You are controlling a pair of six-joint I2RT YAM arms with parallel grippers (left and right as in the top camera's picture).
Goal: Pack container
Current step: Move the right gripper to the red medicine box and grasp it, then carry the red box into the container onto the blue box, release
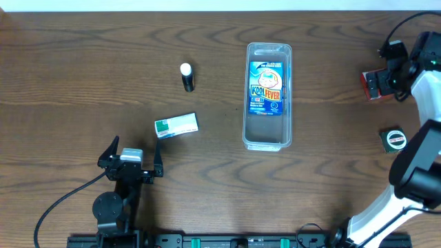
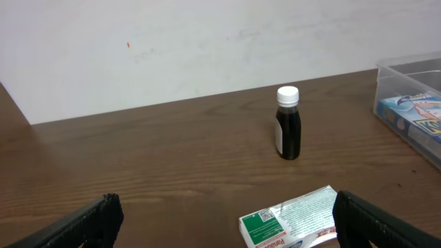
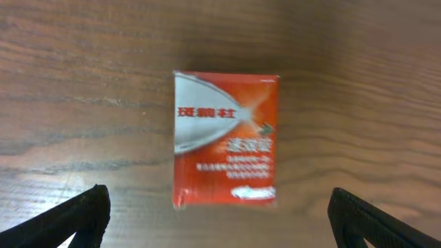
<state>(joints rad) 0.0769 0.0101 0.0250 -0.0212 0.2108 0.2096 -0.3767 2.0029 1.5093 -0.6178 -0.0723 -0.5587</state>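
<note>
The clear plastic container (image 1: 268,131) stands lengthwise at table centre-right and holds a blue Kool Fever box (image 1: 266,87); its corner shows in the left wrist view (image 2: 413,72). My left gripper (image 1: 135,153) is open near the front left, just short of a green-and-white box (image 1: 176,125), which lies between its fingers in the left wrist view (image 2: 289,219). A small dark bottle with a white cap (image 1: 187,77) stands upright beyond it (image 2: 288,125). My right gripper (image 1: 390,72) is open, hovering over a red box (image 3: 226,140) at the far right (image 1: 371,85).
A small square dark-green box with a round white label (image 1: 395,140) lies at the right edge. A white wall runs behind the table in the left wrist view. Bare brown wood lies between the objects.
</note>
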